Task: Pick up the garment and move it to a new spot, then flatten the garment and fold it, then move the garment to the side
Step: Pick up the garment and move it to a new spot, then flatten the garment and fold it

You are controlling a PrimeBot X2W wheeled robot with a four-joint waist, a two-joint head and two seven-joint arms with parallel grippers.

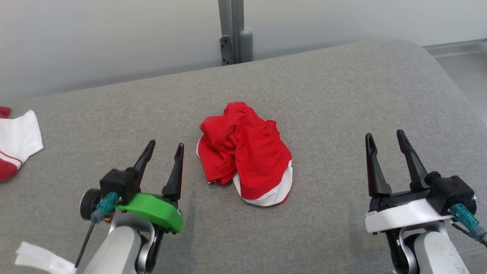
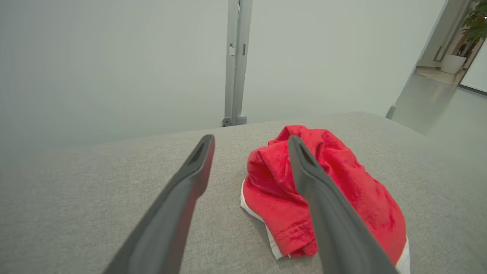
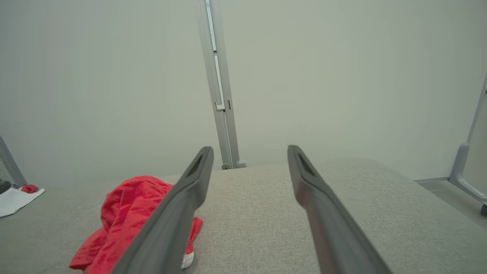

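The garment (image 1: 243, 152) is a red piece with a white hem, lying crumpled in a heap in the middle of the grey padded surface (image 1: 327, 99). My left gripper (image 1: 165, 145) hovers open just to its left, nothing between the fingers. My right gripper (image 1: 385, 137) stands open well to the right of the heap, empty too. In the left wrist view the garment (image 2: 342, 198) lies partly behind my right-hand finger (image 2: 323, 198). In the right wrist view the garment (image 3: 125, 217) sits at the lower left, beside the left-hand finger (image 3: 179, 213).
A white and red cloth (image 1: 17, 142) lies at the surface's left edge, and a white strip (image 1: 38, 258) shows at the lower left. A grey wall with a metal post (image 1: 232, 30) runs behind the surface. The floor drops away at the right (image 1: 468, 68).
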